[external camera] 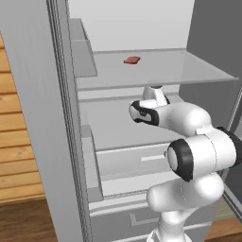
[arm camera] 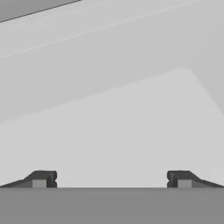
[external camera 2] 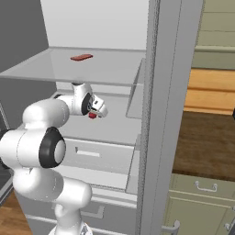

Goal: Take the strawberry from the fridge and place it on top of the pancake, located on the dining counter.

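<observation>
Hand is standing with its fingers spread wide apart and gripping nothing; in the hand view both dark fingertips are showing with bare white fridge interior between them. It is reaching into the fridge under the glass shelf.

Fridge: doors are standing open. The right-hand door post is running close beside the hand, and the glass shelf is lying directly over it, so room to lift is looking limited.

Glass shelf: it is carrying a flat dull red-brown piece, which is not the target.

Lower shelf: it is lying under the hand, white and bare apart from the target.

Strawberry: a tiny bright red lump is showing at the underside of the hand, just above the lower shelf; whether the two are touching cannot be told.

Handling judgement: the strawberry is likely being light, soft, rounded and easily bruised or rolled. A gentle closure across its widest middle is appearing the best hold.
</observation>
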